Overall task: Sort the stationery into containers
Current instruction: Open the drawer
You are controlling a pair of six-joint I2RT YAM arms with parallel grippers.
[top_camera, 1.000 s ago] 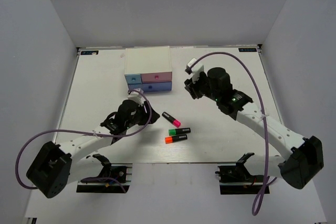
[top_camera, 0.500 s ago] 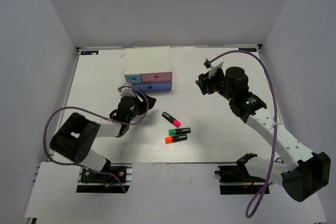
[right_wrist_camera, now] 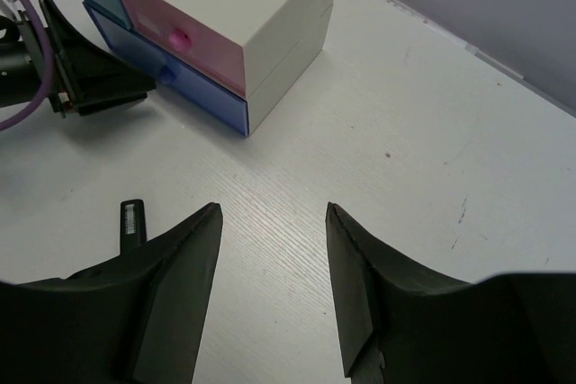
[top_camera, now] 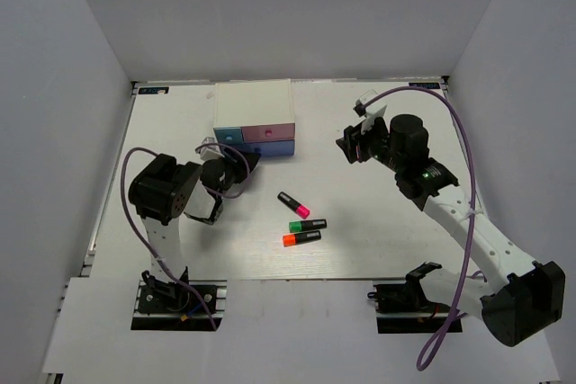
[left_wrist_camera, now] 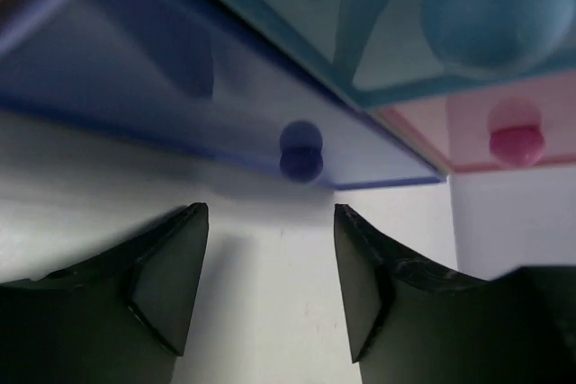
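Drawer unit (top_camera: pixel 255 101) looks shut, contents hidden; left gripper (left_wrist_camera: pixel 268 245) and right gripper (right_wrist_camera: pixel 273 231) stand spread, empty.

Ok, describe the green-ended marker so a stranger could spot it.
Find the white-topped drawer unit at the table's far side. In front of it lie three short black markers. The green-ended marker is the middle one, between the pink-ended marker and the orange-ended marker.

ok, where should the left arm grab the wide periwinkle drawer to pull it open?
Take it by the small round knob at the middle of the periwinkle drawer front, coming in low and straight at that face. The front is flat, so the knob is the only part that sticks out. The left gripper is open and points at it, just short of it.
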